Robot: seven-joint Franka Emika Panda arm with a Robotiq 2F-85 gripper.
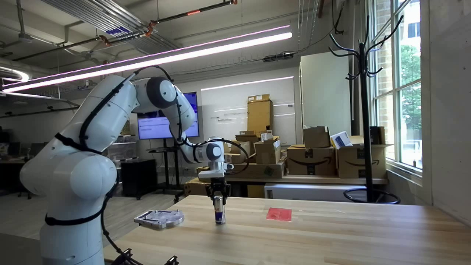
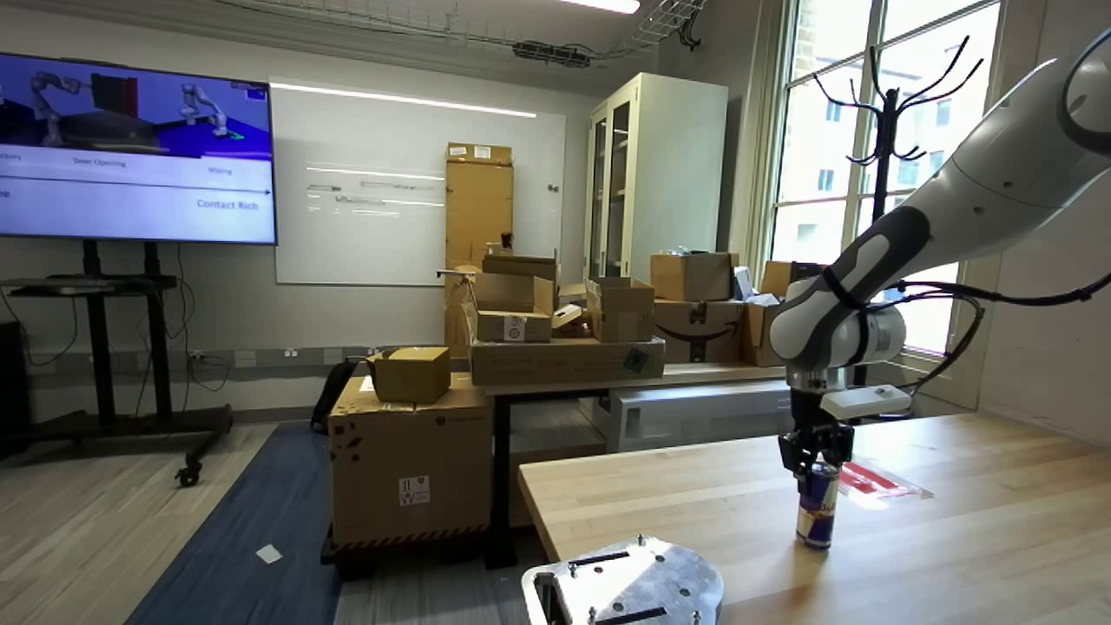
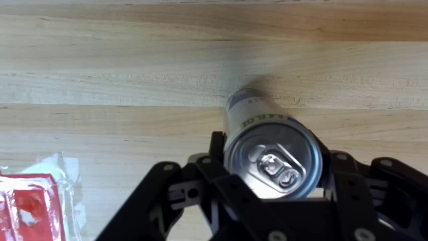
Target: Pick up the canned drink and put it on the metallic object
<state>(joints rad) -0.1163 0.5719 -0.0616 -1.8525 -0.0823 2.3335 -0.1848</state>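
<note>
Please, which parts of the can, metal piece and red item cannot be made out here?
Can, in an exterior view: top, partly hidden by the claw.
Metal piece, in an exterior view: near part, cut off by bottom edge.
Red item, wrist view: left and lower parts, cut off by edges.

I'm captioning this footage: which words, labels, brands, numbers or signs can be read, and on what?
"Door Opening": screen
"Wiping": screen, blurry
"Contact Rich": screen
"FL OZ": can, upside down; number unclear
Curved arrow: cardboard box and neighbouring box
Too small or blurred: can's brand, label on large box, other box print, whiteboard writing
Cut off: screen's leftmost words
</note>
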